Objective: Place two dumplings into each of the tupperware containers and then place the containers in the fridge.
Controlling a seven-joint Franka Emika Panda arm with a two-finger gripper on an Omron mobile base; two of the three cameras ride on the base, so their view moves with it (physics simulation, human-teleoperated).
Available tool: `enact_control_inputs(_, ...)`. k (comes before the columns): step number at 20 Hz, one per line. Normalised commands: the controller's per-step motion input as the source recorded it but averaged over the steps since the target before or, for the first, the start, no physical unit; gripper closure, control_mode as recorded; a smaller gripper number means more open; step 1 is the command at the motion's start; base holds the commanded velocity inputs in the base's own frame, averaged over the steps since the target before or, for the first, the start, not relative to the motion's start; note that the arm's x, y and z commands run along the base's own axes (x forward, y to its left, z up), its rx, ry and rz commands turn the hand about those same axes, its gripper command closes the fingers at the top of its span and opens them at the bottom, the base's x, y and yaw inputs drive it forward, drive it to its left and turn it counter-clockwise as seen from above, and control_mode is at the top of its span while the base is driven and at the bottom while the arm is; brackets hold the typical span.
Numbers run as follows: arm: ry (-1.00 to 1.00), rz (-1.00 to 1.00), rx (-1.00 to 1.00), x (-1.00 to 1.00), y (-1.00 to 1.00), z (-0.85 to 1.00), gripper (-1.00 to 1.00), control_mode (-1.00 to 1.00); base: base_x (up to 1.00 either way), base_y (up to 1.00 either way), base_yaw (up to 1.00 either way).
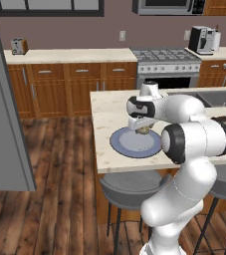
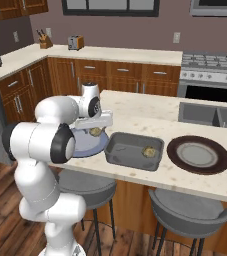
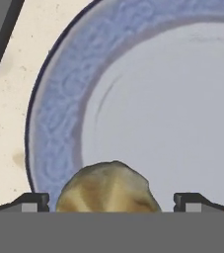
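Observation:
On the round blue-grey plate (image 1: 129, 144) lies one tan dumpling (image 1: 143, 130), and my gripper (image 1: 143, 125) hangs low right over it. In the hand view the dumpling (image 3: 106, 190) sits between the two fingertips (image 3: 34, 201), which stand wide apart, so the gripper (image 3: 111, 203) is open around it. Right of the plate (image 2: 85, 146) a smoky grey tupperware container (image 2: 120, 152) holds another dumpling (image 2: 148, 151). The fridge's grey door (image 1: 5, 124) stands open at the far left.
A dark brown plate (image 2: 177, 160) lies right of the container, with the sink (image 2: 210, 114) behind it. Two grey stools (image 2: 190, 215) stand under the island's front edge. Stove (image 1: 167, 57), toaster (image 1: 18, 46) and coffee machine (image 1: 203, 40) line the back counter.

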Motion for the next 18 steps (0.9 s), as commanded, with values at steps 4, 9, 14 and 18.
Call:
enact_control_inputs(4, -0.05, 0.0, 0.0, -0.05, 0.0, -0.08, -1.0, -1.0, 0.0, 0.0, 0.0)
enact_control_inputs(9, 0.0, 0.0, 0.0, -0.02, 0.0, -0.32, -1.0, -1.0, 0.0, 0.0, 0.0)
enact_control_inputs(14, 0.0, 0.0, 0.0, 0.0, 0.0, -0.48, 1.0, -1.0, 0.0, 0.0, 0.0)
enact_control_inputs(18, 0.0, 0.0, 0.0, 0.0, 0.0, -0.41, 1.0, -1.0, 0.0, 0.0, 0.0)
